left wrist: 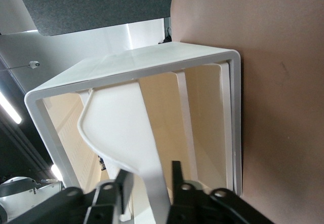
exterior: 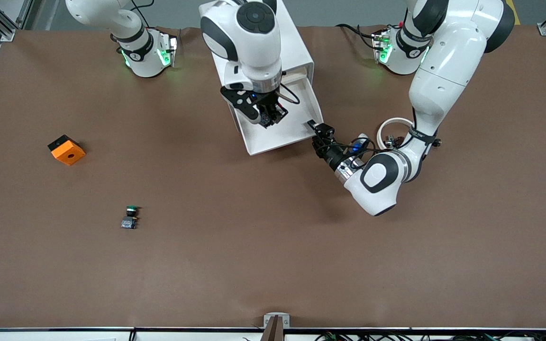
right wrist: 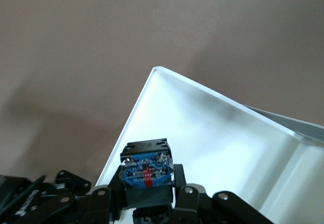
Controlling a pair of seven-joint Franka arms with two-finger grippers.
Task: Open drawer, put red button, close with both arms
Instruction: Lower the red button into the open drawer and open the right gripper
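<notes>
Green button (exterior: 131,217) nearest camera, untouched on worktop (exterior: 273,265). Left end effector (exterior: 312,125) at drawer (exterior: 296,132) front edge, fingers straddling it, part open. Right end effector (exterior: 267,116) clamped on red button (right wrist: 147,171) over drawer. We judge: placing step; next, lower and release.

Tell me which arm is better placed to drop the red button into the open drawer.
The right. The right gripper is shut on the red button over the open drawer; the left gripper is at the drawer's front corner.
</notes>
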